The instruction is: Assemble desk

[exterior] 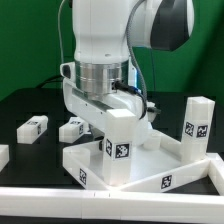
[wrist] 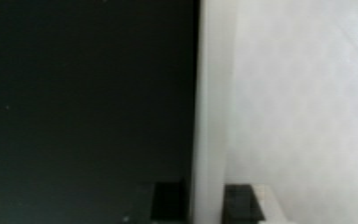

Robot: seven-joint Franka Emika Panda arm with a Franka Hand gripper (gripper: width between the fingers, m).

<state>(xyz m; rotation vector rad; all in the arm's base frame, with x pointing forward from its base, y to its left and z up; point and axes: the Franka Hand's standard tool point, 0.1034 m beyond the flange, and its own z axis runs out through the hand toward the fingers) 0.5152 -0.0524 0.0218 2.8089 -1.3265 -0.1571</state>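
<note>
The white tabletop [exterior: 160, 160] lies rim-up on the black table. One leg [exterior: 197, 125] stands upright at its corner on the exterior view's right. A second leg [exterior: 118, 145] stands upright at its front corner. My gripper [exterior: 94, 126] is down behind that second leg, at the tabletop's left rim. In the wrist view my gripper [wrist: 208, 196] has its dark fingers [wrist: 167, 203] on either side of the thin white rim [wrist: 208, 100]. The white tabletop [wrist: 309, 100] lies on one side of the rim and the dark table on the other. Two loose legs [exterior: 33, 126] [exterior: 72, 128] lie to the exterior view's left.
Another white piece [exterior: 3, 155] shows at the exterior view's left edge. A long white rail [exterior: 100, 198] runs across the front. The arm's body [exterior: 110, 50] blocks the middle of the scene behind the tabletop.
</note>
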